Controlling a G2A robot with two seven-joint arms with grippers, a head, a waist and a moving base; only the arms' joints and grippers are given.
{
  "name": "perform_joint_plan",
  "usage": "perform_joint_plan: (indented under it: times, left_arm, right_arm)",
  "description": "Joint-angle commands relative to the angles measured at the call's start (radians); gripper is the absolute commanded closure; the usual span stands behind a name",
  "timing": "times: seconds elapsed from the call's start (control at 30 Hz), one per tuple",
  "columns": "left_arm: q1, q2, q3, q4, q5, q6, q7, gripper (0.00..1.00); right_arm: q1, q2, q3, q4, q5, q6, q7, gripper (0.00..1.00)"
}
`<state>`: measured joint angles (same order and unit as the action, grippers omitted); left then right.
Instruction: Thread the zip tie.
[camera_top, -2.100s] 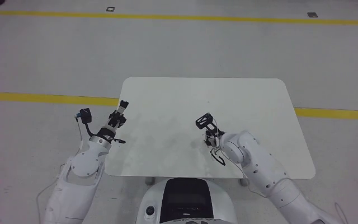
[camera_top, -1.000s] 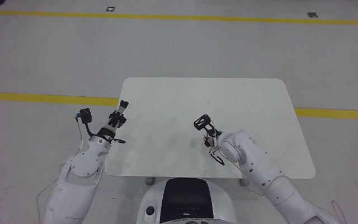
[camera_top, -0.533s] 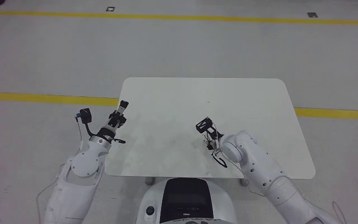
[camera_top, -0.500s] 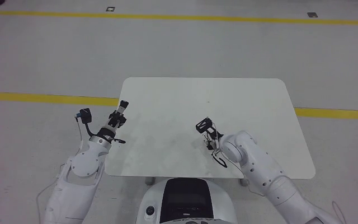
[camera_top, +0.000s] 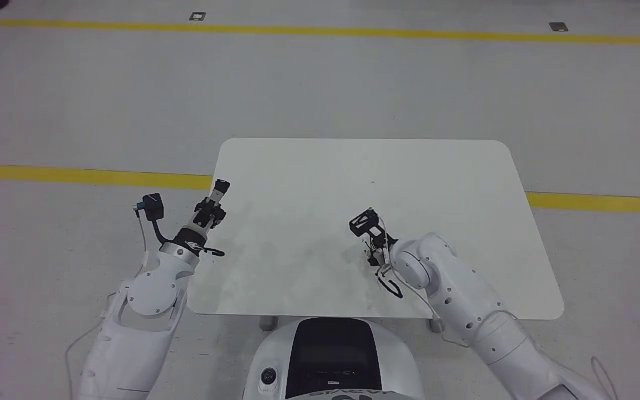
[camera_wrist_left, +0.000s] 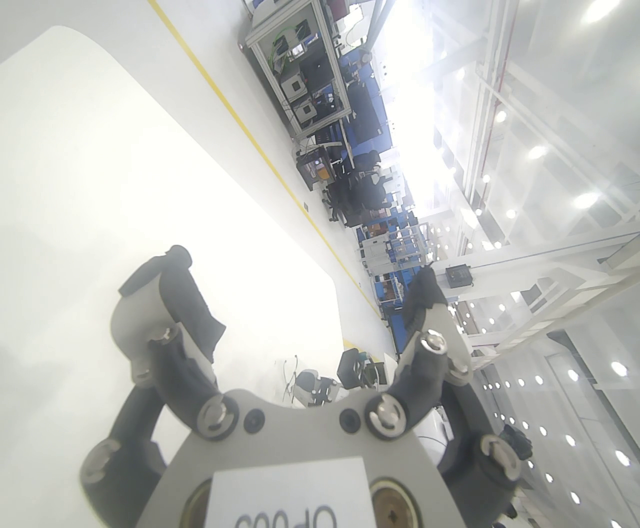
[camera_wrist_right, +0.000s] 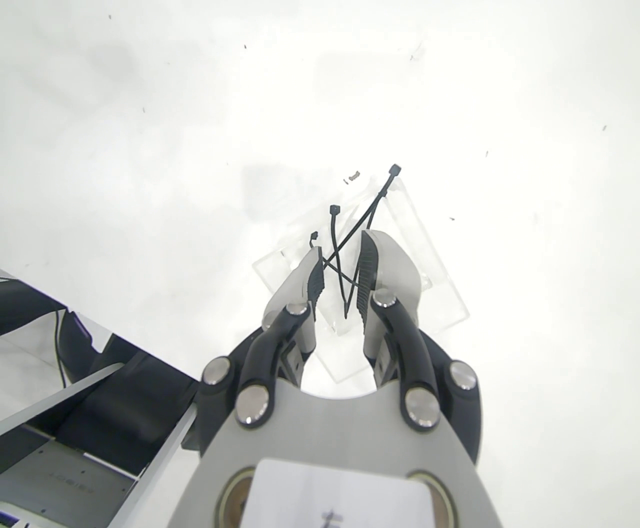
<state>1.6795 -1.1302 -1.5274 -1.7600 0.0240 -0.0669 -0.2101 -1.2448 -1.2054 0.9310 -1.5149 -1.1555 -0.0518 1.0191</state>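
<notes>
Right wrist view: right gripper (camera_wrist_right: 341, 242), its white label (camera_wrist_right: 345, 495) cropped, stands partly open astride crossed black zip ties (camera_wrist_right: 334, 225) on a clear plastic sheet (camera_wrist_right: 430, 265) on the table (camera_wrist_right: 150, 150). Left gripper (camera_wrist_left: 300, 262) is spread wide, holding nothing.

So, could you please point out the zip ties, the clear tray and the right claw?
zip ties (camera_wrist_right: 336, 248): right wrist view, where two black straps cross.
clear tray (camera_wrist_right: 415, 235): right wrist view, bare part beside the claw.
right claw (camera_wrist_right: 340, 241): right wrist view, midway between its fingertips.
</notes>
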Motion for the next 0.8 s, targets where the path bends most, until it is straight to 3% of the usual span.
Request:
perform_joint_plan:
  times: [0.0, 0.07, 0.13, 0.33, 0.53, 0.77]
  left_arm:
    - [0.0, 0.0, 0.0, 0.0, 0.0, 0.0, 0.0, 0.0]
    - [0.0, 0.0, 0.0, 0.0, 0.0, 0.0, 0.0, 0.0]
    - [0.0, 0.0, 0.0, 0.0, 0.0, 0.0, 0.0, 0.0]
    - [0.0, 0.0, 0.0, 0.0, 0.0, 0.0, 0.0, 0.0]
    - [0.0, 0.0, 0.0, 0.0, 0.0, 0.0, 0.0, 0.0]
    - [0.0, 0.0, 0.0, 0.0, 0.0, 0.0, 0.0, 0.0]
  right_arm:
    - [0.003, -0.002, -0.003, 0.006, 0.001, 0.0, 0.001, 0.87]
    - [0.006, -0.003, -0.005, 0.011, 0.001, -0.001, 0.001, 0.89]
    - [0.007, -0.004, -0.005, 0.013, 0.002, -0.001, 0.001, 1.0]
    - [0.002, -0.004, 0.001, -0.004, -0.013, 0.011, 0.0, 1.0]
    - [-0.04, 0.007, 0.051, -0.101, -0.014, 0.024, 0.009, 1.0]
    - [-0.11, 0.023, 0.145, -0.208, 0.063, 0.024, -0.004, 1.0]
